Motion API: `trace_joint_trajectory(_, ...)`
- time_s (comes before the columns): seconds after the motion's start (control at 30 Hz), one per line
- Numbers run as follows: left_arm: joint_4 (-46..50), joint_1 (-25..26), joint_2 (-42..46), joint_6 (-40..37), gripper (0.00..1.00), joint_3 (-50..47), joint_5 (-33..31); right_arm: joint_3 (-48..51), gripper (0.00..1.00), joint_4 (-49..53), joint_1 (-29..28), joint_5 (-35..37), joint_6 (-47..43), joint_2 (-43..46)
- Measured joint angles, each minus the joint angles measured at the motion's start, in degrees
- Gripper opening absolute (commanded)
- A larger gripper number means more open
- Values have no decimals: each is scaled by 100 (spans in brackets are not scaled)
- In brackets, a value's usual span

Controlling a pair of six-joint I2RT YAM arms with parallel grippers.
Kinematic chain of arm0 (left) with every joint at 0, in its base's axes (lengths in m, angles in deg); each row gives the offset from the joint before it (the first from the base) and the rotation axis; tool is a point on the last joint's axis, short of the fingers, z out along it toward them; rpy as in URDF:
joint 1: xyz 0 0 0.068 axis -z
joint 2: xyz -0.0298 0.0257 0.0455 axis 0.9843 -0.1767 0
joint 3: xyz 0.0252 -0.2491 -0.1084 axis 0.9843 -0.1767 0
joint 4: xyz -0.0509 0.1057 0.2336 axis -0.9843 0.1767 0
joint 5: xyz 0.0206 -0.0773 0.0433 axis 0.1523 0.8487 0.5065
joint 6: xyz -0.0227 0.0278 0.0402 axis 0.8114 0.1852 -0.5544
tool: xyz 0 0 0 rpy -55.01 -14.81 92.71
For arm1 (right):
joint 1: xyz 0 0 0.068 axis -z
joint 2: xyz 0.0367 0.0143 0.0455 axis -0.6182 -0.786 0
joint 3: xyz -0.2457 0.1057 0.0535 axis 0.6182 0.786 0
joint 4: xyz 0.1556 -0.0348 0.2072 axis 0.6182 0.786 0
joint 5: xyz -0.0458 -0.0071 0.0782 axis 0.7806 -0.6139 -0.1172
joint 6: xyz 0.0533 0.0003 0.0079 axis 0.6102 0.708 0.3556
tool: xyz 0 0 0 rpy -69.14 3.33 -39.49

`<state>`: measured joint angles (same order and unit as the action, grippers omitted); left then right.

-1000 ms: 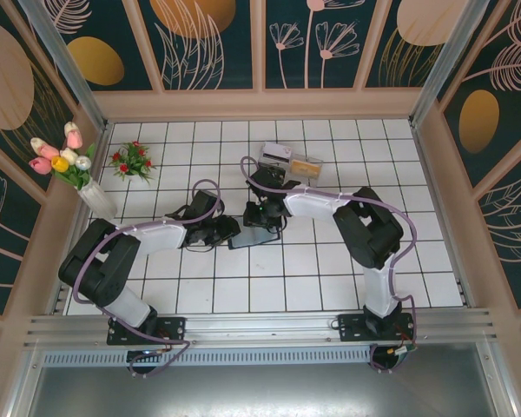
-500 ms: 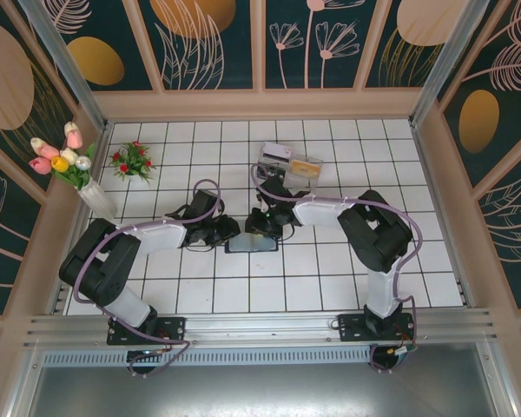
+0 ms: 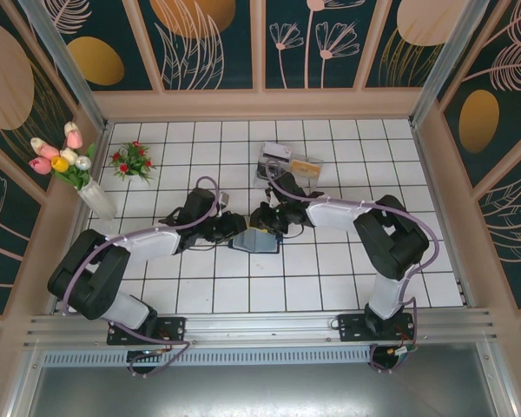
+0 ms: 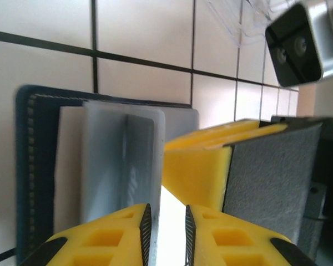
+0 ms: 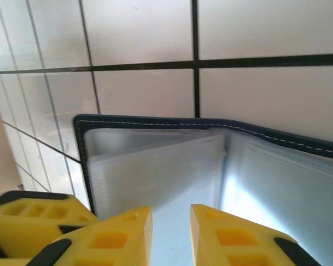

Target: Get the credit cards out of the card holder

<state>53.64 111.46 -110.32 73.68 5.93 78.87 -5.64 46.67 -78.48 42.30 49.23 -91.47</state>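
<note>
The card holder (image 3: 255, 242) lies open on the tiles, its navy rim (image 5: 155, 122) framing blue-grey plastic sleeves (image 4: 116, 160). My left gripper (image 3: 235, 230) reaches in from the left. Its jaws (image 4: 166, 233) stand a narrow gap apart, and one raised sleeve leaf rests against the left pad only. From the right, my right gripper (image 3: 267, 222) hovers low over the sleeves (image 5: 155, 177) with its jaws (image 5: 171, 238) slightly open and nothing between them. A tan credit card (image 3: 306, 163) lies in the clear tray. Any cards inside the sleeves are hidden.
The clear plastic tray (image 3: 291, 159) sits two tiles behind the holder. A vase of tulips (image 3: 78, 169) and a small red flower bunch (image 3: 133, 161) stand at the back left. Wooden walls enclose the tiled floor. My right gripper's yellow finger (image 4: 200, 166) is close beside my left fingertips.
The holder stayed open, with its blue-grey inside showing. My right gripper rose a little over it. My left gripper edged right.
</note>
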Motion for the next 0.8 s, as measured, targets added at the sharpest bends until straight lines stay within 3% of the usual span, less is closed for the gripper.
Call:
trace_joint_trajectory(0.33, -426, 114, -210, 52, 25, -2, 271, 623, 42, -378, 181, -48, 208, 435)
trace_joint_trajectory(0.5, -520, 181, -348, 103, 21, -2, 369, 1073, 43, -1032, 323, -278, 452, 785)
trace_joint_trajectory(0.8, -533, 181, -372, 109, 22, -2, 365, 1209, 40, -1637, 422, -640, 713, 813)
